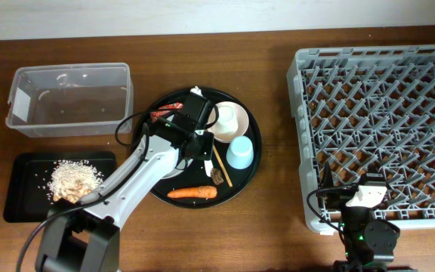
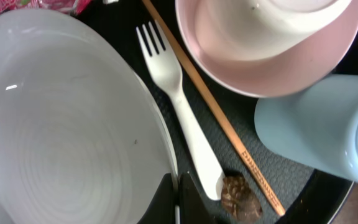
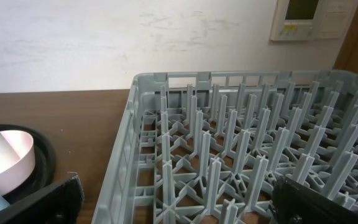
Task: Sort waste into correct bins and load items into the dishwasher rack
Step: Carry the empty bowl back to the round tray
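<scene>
**Left gripper [image 2: 178, 210] clamped on the plate [image 2: 61, 137] rim**
Its jaws are nearly together, straddling the rim. The plate spreads to their left on the round black tray [image 1: 242, 180], and the white fork [image 2: 180, 118] lies alongside. The dishwasher rack [image 1: 376, 128] sits well right, by the wide-open, empty right gripper [image 3: 176, 202].

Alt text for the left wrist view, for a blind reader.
Close-up of a pale grey plate on a black tray, with a white fork and a wooden chopstick beside it. A cream-pink bowl fills the top right, a light blue cup the right edge; a small dark lump lies by the fork's handle, near the left gripper.
</scene>
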`<action>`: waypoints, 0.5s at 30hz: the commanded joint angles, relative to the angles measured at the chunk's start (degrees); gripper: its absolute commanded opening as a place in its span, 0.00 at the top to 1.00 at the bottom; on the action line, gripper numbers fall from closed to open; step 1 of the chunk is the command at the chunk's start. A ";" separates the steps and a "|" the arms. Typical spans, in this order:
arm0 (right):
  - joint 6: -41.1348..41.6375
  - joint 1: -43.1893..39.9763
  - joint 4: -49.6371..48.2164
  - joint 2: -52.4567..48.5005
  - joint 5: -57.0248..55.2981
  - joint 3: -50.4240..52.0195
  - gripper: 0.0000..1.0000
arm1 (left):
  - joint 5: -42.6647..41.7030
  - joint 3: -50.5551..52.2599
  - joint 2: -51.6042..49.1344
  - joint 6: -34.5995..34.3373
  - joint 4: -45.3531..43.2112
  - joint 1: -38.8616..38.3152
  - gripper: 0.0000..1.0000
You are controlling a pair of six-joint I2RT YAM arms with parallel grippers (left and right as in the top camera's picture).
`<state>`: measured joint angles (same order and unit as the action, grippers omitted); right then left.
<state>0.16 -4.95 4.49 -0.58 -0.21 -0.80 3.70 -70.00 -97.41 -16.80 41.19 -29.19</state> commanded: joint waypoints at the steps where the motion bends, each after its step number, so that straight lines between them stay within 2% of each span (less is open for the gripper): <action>1: 0.07 -0.37 0.20 0.37 -0.48 0.48 0.01 | 1.07 -0.76 -0.96 -0.55 -0.83 -0.17 0.99; 3: 0.07 -0.37 0.20 0.37 -0.48 0.48 0.02 | 1.09 -0.76 -1.18 -0.55 -0.92 -0.17 0.99; 4: 0.07 -0.37 0.20 0.37 -0.48 0.48 0.01 | 1.11 -0.76 -1.18 -0.52 -0.92 -0.17 0.90; 5: 0.07 -0.37 0.20 0.37 -0.48 0.48 0.01 | 1.31 -0.76 -1.18 -0.52 -0.92 -0.17 0.87; 15: 0.07 -0.37 0.20 0.37 -0.48 0.48 0.01 | 1.95 -0.76 -1.16 -0.31 -0.44 -0.17 0.87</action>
<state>0.16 -4.95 4.49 -0.58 -0.21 -0.80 4.80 -70.00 -98.06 -17.04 40.51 -29.19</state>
